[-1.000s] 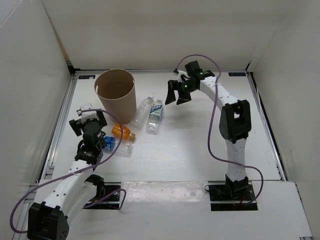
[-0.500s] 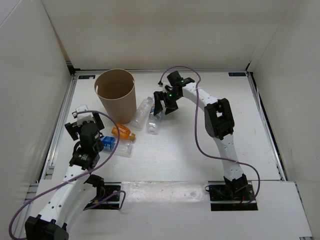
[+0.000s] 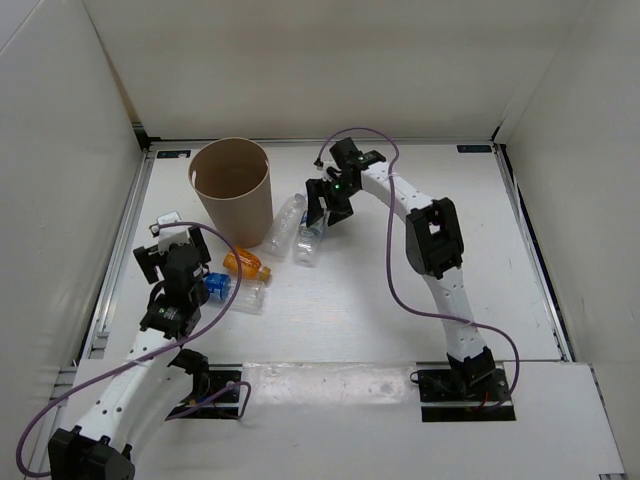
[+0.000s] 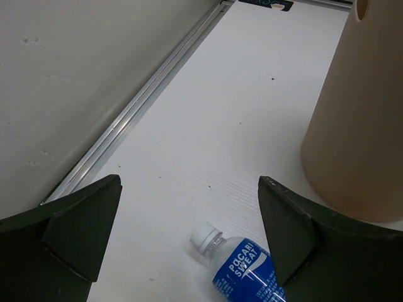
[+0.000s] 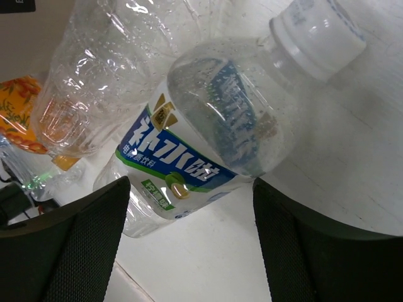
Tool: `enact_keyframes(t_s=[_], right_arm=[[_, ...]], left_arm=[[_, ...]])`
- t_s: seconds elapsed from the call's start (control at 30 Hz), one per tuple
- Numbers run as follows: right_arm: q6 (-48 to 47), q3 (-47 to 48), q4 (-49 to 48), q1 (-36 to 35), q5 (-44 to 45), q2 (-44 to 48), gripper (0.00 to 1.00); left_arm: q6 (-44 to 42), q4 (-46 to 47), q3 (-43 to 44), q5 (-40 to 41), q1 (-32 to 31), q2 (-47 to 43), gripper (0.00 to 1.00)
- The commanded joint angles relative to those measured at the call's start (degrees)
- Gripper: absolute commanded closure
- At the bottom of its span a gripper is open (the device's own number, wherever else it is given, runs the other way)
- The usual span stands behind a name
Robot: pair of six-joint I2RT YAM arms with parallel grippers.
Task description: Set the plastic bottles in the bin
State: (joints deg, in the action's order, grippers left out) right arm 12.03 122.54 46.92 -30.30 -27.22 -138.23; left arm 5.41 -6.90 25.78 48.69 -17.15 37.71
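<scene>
The tan bin (image 3: 233,188) stands upright at the back left; its wall also shows in the left wrist view (image 4: 362,119). Two clear bottles lie right of it: a plain one (image 3: 284,224) and a blue-labelled one (image 3: 309,238). An orange bottle (image 3: 246,265) and a Pocari Sweat bottle (image 3: 232,290) lie nearer. My right gripper (image 3: 330,205) is open, low over the blue-labelled bottle (image 5: 208,145), fingers (image 5: 315,251) on either side of it. My left gripper (image 3: 172,252) is open, held high, left of the Pocari Sweat bottle (image 4: 242,267), whose white cap points toward the left wall.
White walls enclose the table on the left, back and right. A metal rail (image 4: 135,110) runs along the left edge, close to my left gripper. A purple cable (image 3: 400,290) loops beside the right arm.
My right gripper swung left and down from mid-air to the blue-labelled bottle. My left gripper drew back a little toward the near edge. The bottles have not moved.
</scene>
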Motion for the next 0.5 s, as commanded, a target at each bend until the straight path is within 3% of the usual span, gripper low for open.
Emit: enact_keyframes(t_s=[0.0,0.27,0.37,0.47], right_arm=[[-1.0,3.0,4.0,-0.9,4.5,-1.9,0.21],[-3.7,8.0,9.9,-1.9,4.4,-4.4,0.36],[-4.1,6.8,11.2,-1.5,5.8,-3.7,0.36],[-5.1,4.1,11.9,-0.2,7.4,-2.1,0.26]], left_arm=[[-0.6,0.0,0.5,1.1,-0.3,-0.3,0.0],[-1.1,-0.3,-0.7,3.4,-0.7,-1.9,0.0],[-1.2,0.0,-0.9,3.8,-0.7,-1.9,0.0],[-1.2,0.3,-1.0,3.8,-0.6,-1.6,0.0]])
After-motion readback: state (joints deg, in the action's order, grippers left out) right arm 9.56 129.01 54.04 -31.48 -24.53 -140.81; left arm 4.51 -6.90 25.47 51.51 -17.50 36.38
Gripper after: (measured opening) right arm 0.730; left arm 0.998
